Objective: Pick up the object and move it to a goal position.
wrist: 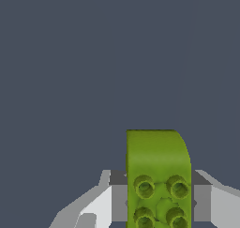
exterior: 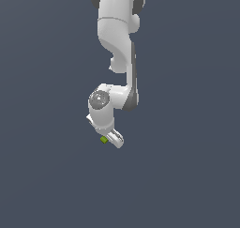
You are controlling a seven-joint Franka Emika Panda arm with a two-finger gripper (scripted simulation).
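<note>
The object is a small lime-green block (exterior: 103,140) with round studs on top. In the exterior view it sits at the tip of my white gripper (exterior: 108,140), below the bent arm. In the wrist view the block (wrist: 158,166) fills the space between the two grey fingers (wrist: 117,196), which press against its two sides. My gripper (wrist: 158,204) is shut on the block. No goal marker shows in either view. I cannot tell how high the block is above the ground.
The white arm (exterior: 117,39) hangs down from the top of the exterior view. A plain dark grey-blue surface (exterior: 47,175) surrounds everything; no other objects show.
</note>
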